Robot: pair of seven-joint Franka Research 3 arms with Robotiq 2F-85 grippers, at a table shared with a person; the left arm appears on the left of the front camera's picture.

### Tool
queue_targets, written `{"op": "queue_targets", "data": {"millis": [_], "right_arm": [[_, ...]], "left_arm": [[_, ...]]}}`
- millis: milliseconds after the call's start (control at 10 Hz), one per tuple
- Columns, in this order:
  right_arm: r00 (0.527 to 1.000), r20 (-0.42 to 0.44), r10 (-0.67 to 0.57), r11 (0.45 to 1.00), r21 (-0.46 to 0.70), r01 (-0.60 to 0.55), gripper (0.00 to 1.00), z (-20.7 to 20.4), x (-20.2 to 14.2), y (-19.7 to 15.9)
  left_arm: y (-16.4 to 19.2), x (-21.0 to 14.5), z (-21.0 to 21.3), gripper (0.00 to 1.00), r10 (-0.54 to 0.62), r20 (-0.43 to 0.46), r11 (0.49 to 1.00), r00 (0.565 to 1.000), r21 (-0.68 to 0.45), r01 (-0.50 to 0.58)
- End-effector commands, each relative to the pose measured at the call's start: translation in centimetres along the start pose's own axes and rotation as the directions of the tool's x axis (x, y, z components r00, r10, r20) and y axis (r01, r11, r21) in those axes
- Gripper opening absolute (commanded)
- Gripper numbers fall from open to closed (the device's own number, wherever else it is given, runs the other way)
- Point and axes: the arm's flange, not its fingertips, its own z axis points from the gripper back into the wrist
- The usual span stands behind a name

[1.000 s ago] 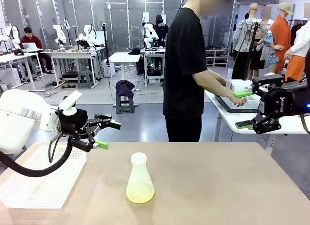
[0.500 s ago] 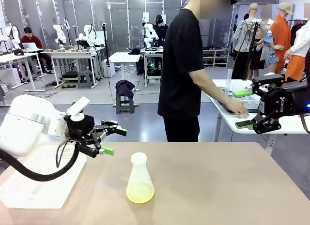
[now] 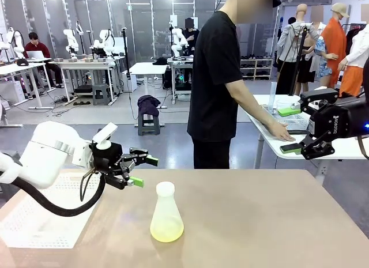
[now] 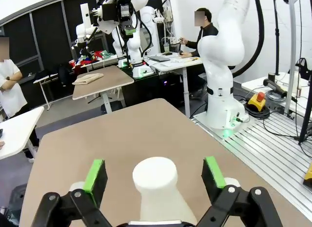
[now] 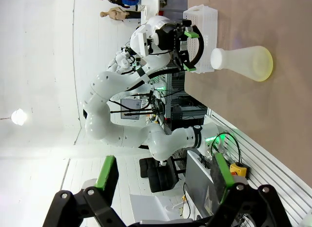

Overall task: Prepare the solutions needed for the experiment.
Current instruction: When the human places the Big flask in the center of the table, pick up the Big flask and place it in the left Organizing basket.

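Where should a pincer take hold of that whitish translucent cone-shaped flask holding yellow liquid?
Probably the narrow neck of the upright whitish conical flask, approached level from the robot's left. The open left pincer faces it there. The neck is straight and slim enough to sit between the pads, while the wide sloping body might slip.

worktop (image 3: 259, 222): tan, matte | white perforated rack (image 3: 34, 222): lies on worktop's left side | person (image 3: 216, 78): black T-shirt, stands beyond far edge, turned toward white side table (image 3: 268, 135) | stool (image 3: 148, 125): farther back, dark cloth on top
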Motion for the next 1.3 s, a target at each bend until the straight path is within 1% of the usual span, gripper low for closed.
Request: {"op": "queue_targets", "data": {"millis": [0,200,400,800,900,1200], "right_arm": [[1.0,-0.002,0.009,1.0,0.007,-0.009,0.96,0.0,0.0,0.1],[1.0,-0.002,0.009,1.0,0.007,-0.009,0.96,0.0,0.0,0.1],[1.0,-0.002,0.009,1.0,0.007,-0.009,0.96,0.0,0.0,0.1],[1.0,-0.002,0.009,1.0,0.007,-0.009,0.96,0.0,0.0,0.1],[1.0,-0.002,0.009,1.0,0.007,-0.009,0.96,0.0,0.0,0.1],[1.0,-0.002,0.009,1.0,0.007,-0.009,0.96,0.0,0.0,0.1]], "left_arm": [[1.6,-1.8,0.4,1.0,0.005,0.054,0.998,0.999,-0.063,-0.002],[2.1,-3.0,-0.1,1.0,0.04,0.069,0.995,0.997,-0.095,-0.034],[2.8,-4.2,-0.8,1.0,0.081,0.048,0.993,0.996,-0.088,-0.076],[3.8,-6.5,-2.0,1.0,0.145,0.015,0.98,0.989,-0.139,-0.142],[3.8,-6.7,-2.2,1.0,0.151,0.002,0.975,0.989,-0.166,-0.148],[3.8,-7.9,-2.8,1.0,0.126,-0.007,0.974,0.992,-0.188,-0.125]]}}
